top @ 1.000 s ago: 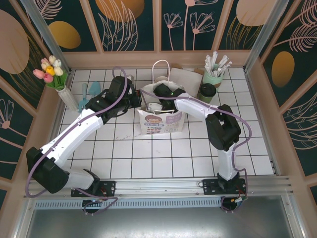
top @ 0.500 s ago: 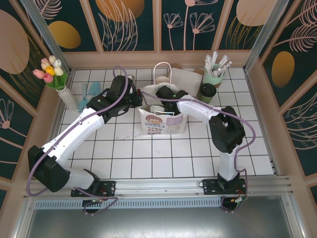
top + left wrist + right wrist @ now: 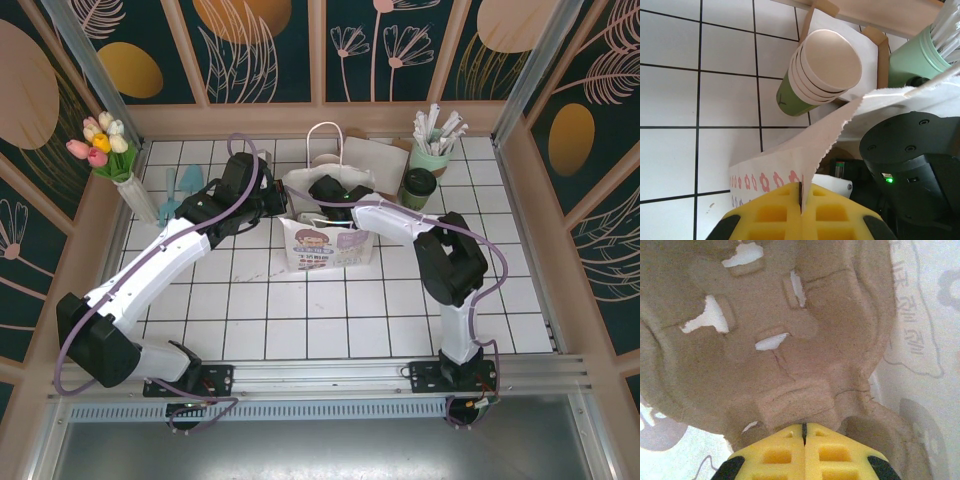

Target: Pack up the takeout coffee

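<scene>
The takeout coffee (image 3: 418, 186), a small dark-green cup with a black lid, stands on the tiles to the right of the white paper bag (image 3: 326, 243). My left gripper (image 3: 801, 200) is shut on the bag's serrated top edge (image 3: 832, 132) at its left side, holding the mouth apart. My right gripper (image 3: 803, 427) reaches down inside the bag and is shut on the rim of a brown pulp cup tray (image 3: 790, 340). From above, the right wrist (image 3: 332, 190) sits in the bag's mouth and the left one (image 3: 268, 200) beside it.
A mint-green cup of wrapped straws (image 3: 432, 150) stands behind the coffee. A stack of cream-white cups (image 3: 827, 67) sits just behind the bag, by a brown card stand (image 3: 375, 155). A vase of tulips (image 3: 128, 185) is at the far left.
The right wrist has shifted a little inside the bag's mouth, and the bag has swayed slightly with it. The left arm keeps its hold and has barely moved.
</scene>
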